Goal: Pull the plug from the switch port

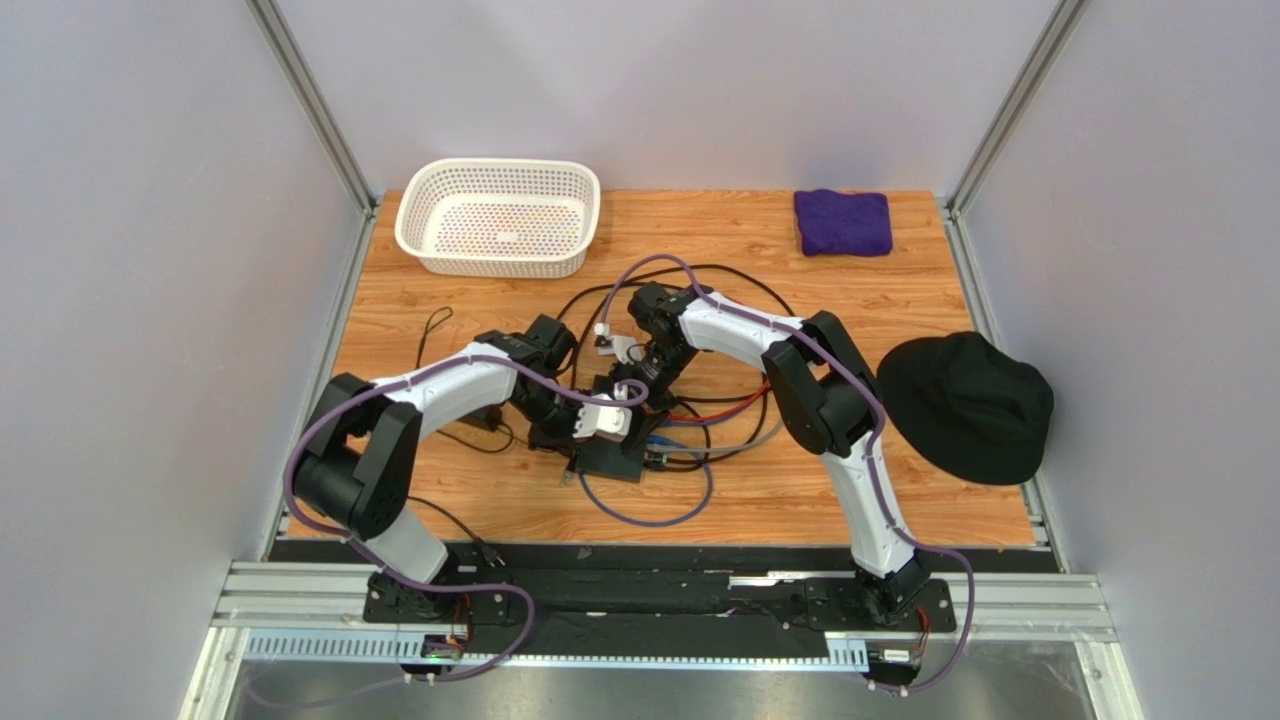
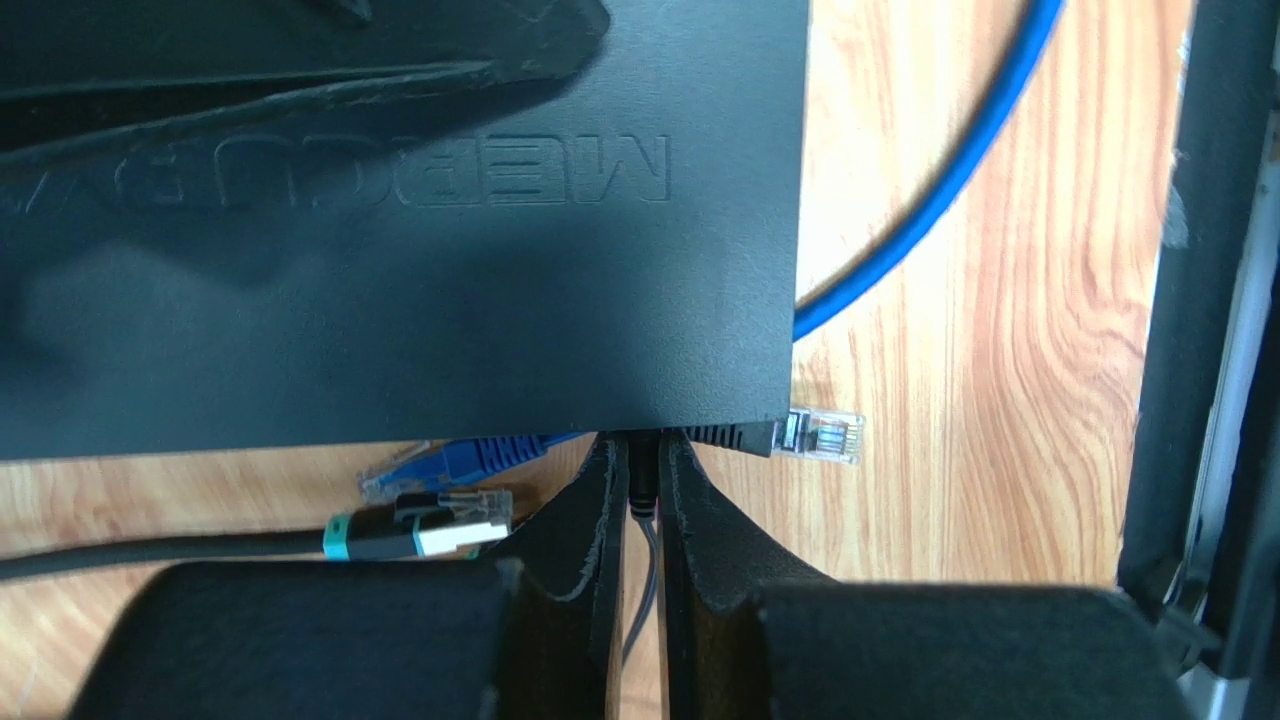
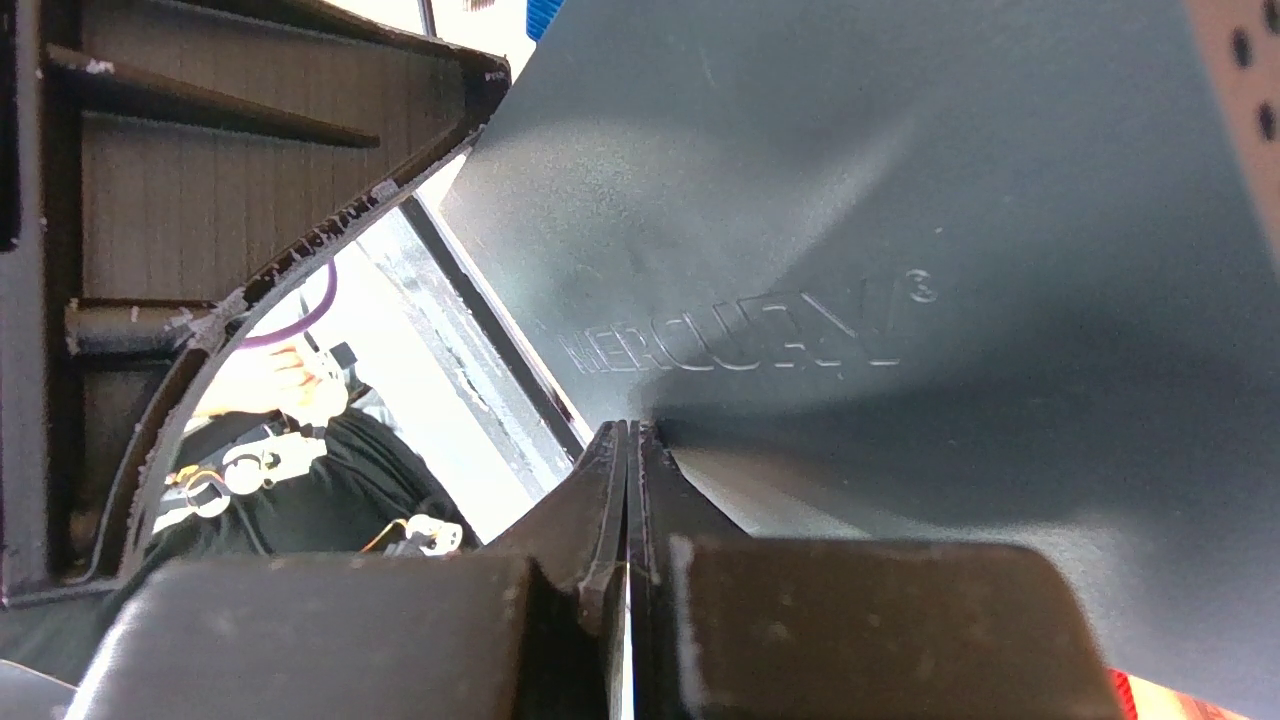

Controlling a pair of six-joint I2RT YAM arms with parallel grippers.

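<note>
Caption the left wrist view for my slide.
Left gripper pinches a black plug at the switch's edge, loose Ethernet connectors alongside.

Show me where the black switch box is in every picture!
Top external: the switch lies in the middle of the table.
Left wrist: switch fills the upper left.
Right wrist: switch fills the upper right.
Shared landmark: raised lettering on its lid, both wrist views.
</note>
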